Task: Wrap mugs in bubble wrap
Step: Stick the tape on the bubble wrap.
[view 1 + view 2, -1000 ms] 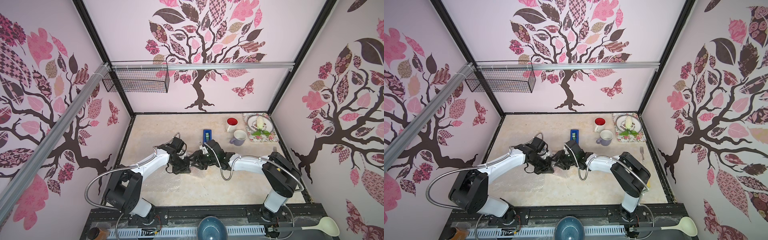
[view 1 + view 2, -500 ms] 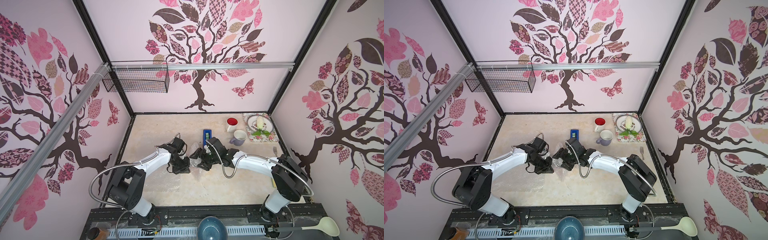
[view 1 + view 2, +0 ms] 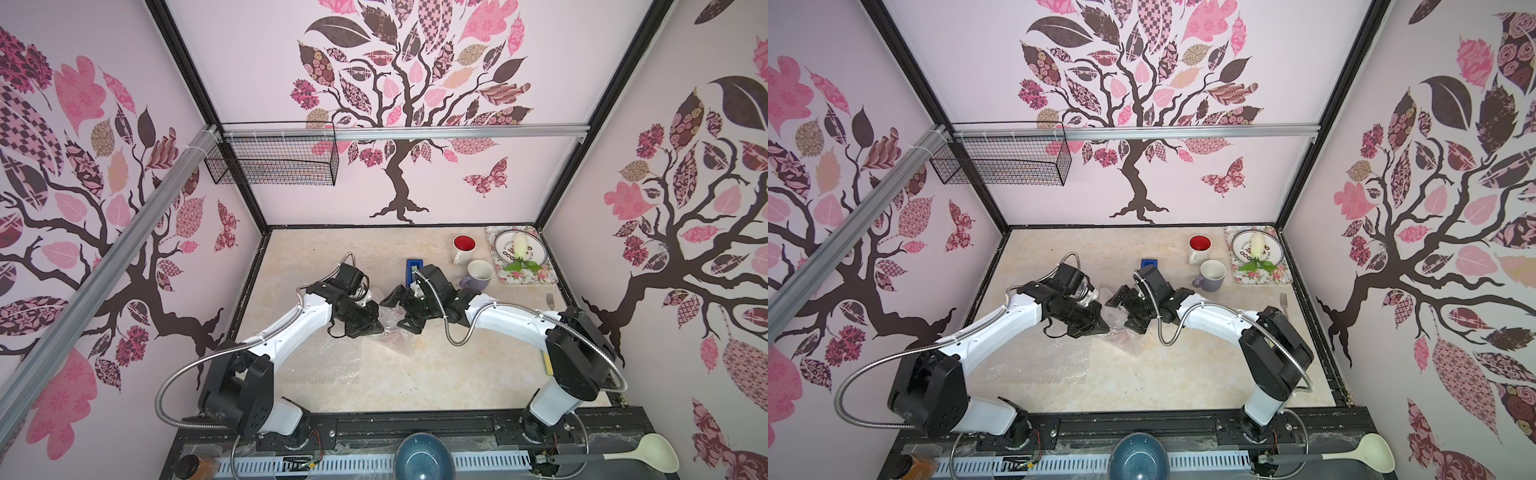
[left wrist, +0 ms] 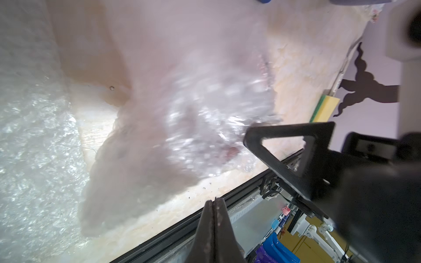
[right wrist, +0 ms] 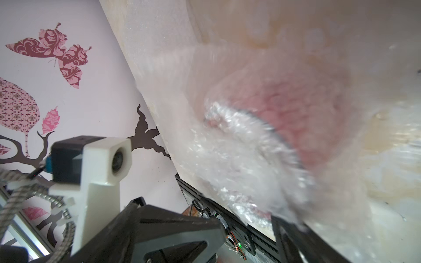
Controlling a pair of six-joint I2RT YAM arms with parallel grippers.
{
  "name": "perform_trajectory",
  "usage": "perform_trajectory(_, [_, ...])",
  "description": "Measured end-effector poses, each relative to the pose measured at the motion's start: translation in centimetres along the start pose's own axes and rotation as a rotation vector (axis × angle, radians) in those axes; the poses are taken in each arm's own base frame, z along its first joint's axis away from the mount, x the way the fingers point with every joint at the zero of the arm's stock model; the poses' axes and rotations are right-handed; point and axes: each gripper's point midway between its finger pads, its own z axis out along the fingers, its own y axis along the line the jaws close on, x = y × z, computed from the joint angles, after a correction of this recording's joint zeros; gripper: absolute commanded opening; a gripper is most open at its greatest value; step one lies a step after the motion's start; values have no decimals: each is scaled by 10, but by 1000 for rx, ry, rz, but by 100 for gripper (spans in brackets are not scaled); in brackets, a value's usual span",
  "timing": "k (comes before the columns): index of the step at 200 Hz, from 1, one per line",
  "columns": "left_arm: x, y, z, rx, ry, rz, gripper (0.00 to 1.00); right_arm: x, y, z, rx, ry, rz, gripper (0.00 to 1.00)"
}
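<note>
Both top views show a reddish object (image 3: 1121, 338) lying in the middle of the tabletop (image 3: 436, 374), bundled in bubble wrap (image 3: 385, 328). It sits between the left gripper (image 3: 372, 327), jaws together, and the right gripper (image 3: 399, 312), jaws apart.

Left wrist view: the bubble wrap looks thin, crinkly and probably slippery, and those closed jaws pinch nothing I can see.

Right wrist view: red shows through loose bubble wrap. The object inside is likely heavy and fragile, so grasp the body through the wrap, not a flap.
</note>
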Motion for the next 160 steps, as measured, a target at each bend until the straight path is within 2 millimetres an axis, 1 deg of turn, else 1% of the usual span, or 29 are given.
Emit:
perform_trajectory(22, [-4, 5, -11, 10, -14, -30, 0, -2, 7, 2, 2, 9, -9, 94])
perform_trajectory(34, [-7, 8, -12, 11, -20, -44, 0, -1, 5, 2, 11, 13, -6, 94])
perform_trajectory(60, [-8, 7, -9, 24, -8, -49, 0, 0, -5, 1, 43, 17, 9, 95])
perform_trajectory(79, [-10, 10, -4, 19, 5, -55, 0, 0, -7, -1, 51, 14, 12, 95])
perform_trajectory(100, [-10, 11, -2, 15, 13, -55, 0, -2, -7, -10, 60, -5, 8, 95])
perform_trajectory(125, [-13, 8, -4, 25, 1, -43, 0, -2, 5, -29, 24, -28, -27, 92])
perform_trajectory(135, [-14, 7, -4, 28, -1, -42, 0, -3, 11, -35, 3, -35, -44, 86])
perform_trajectory(147, [-14, 7, -5, 31, -1, -42, 0, -2, 20, -39, -29, -31, -64, 74])
perform_trajectory(153, [-14, 7, -5, 33, 0, -42, 0, -1, 25, -40, -50, -24, -76, 69])
perform_trajectory(160, [-15, 7, -6, 35, -2, -40, 0, -1, 29, -40, -71, -18, -88, 60])
